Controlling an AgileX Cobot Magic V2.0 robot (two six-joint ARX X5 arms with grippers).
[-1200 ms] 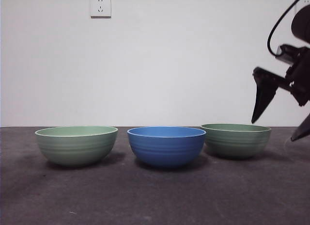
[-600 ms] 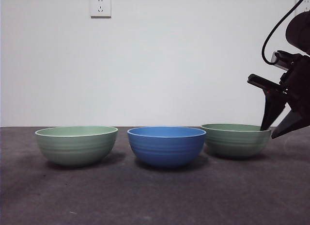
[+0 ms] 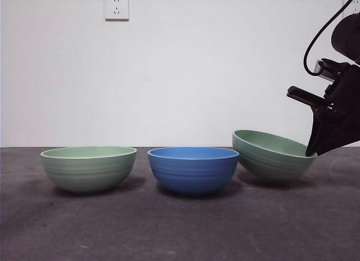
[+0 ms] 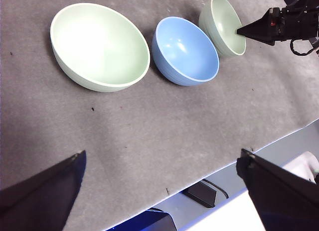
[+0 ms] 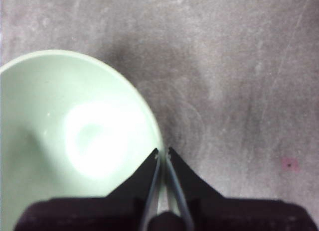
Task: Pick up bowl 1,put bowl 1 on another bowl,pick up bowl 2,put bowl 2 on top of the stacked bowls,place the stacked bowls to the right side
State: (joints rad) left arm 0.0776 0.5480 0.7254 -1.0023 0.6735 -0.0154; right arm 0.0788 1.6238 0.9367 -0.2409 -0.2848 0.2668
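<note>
Three bowls are sitting in a row on the dark gray table [image 3: 180, 227] in the front view. At the lower left of the frame is a pale green bowl [image 3: 89, 168], sitting flat. In the lower middle is the blue bowl [image 3: 193, 169], also flat. Just to its right is another pale green bowl [image 3: 272, 155], and this one is tipping. Its right edge is dipping low and its left edge is riding high, close beside the blue bowl's rim.

The right gripper [image 3: 313, 152] is reaching in from the right edge of the front view, big and black, with a cable looping above it. Its two black jaws are clenching the low right rim of the tipping green bowl. In the right wrist view, the jaws are pinching together at the bottom middle of the frame, with the thin rim squeezed between them, one jaw inside the bowl and one outside. The bowl's pale inside is filling the left half of that frame, with a bright spot of light in it.

The left gripper [image 4: 162, 191] is hanging well apart from the bowls. Its jaws are showing as two dark shapes in the bottom corners of the left wrist view, spread wide and grasping nothing. That view is showing all three bowls along the top of the frame.

A white wall socket [image 3: 116, 7] is sitting on the white wall at the upper left of the front view.
</note>
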